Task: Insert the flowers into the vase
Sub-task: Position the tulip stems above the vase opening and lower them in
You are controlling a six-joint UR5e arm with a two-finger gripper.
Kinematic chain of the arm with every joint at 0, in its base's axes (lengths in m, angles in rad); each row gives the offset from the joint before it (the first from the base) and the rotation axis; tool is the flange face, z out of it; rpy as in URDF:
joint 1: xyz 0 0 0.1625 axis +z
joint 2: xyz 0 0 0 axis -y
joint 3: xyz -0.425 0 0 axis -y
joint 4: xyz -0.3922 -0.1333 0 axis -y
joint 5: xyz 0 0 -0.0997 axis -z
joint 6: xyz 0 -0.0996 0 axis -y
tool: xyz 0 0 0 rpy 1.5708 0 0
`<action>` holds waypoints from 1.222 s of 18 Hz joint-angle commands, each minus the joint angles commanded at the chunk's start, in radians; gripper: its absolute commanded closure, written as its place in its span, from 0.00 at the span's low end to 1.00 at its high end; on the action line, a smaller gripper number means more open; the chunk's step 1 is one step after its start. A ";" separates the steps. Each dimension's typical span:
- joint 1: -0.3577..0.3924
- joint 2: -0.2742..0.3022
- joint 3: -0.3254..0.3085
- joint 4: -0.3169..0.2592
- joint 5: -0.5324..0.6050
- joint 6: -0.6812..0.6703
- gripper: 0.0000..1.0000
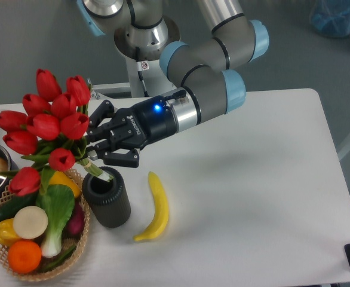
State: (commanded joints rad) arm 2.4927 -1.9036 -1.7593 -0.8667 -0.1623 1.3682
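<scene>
The arm (pixel 214 57) is made of grey cylindrical links with pale blue joint caps, ending in a black tool (pixel 103 143) with a glowing blue light on its wrist.

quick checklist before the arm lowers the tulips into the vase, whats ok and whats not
1. Grip: gripper is shut on the stems of the flowers: ok.
2. Stem ends over the mouth of the vase: the tips sit at the rim: ok.
3. Stems in line with the vase: the bunch leans up and left: not ok.
4. Vase upright with an open mouth: ok.
5. Stems already inside or only at the rim: only at the rim.
6. Neighbours: the basket sits right beside the vase with blooms hanging over it; the banana lies apart on the right: ok.
</scene>
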 joint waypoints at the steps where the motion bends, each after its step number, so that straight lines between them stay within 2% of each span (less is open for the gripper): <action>1: 0.003 0.000 -0.011 0.000 -0.012 0.000 0.73; 7: 0.012 0.006 -0.074 0.000 -0.043 0.051 0.74; 14: 0.008 -0.002 -0.080 -0.002 -0.059 0.098 0.74; 22: 0.011 -0.008 -0.127 -0.002 -0.059 0.160 0.74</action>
State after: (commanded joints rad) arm 2.5034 -1.9113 -1.8867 -0.8682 -0.2209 1.5277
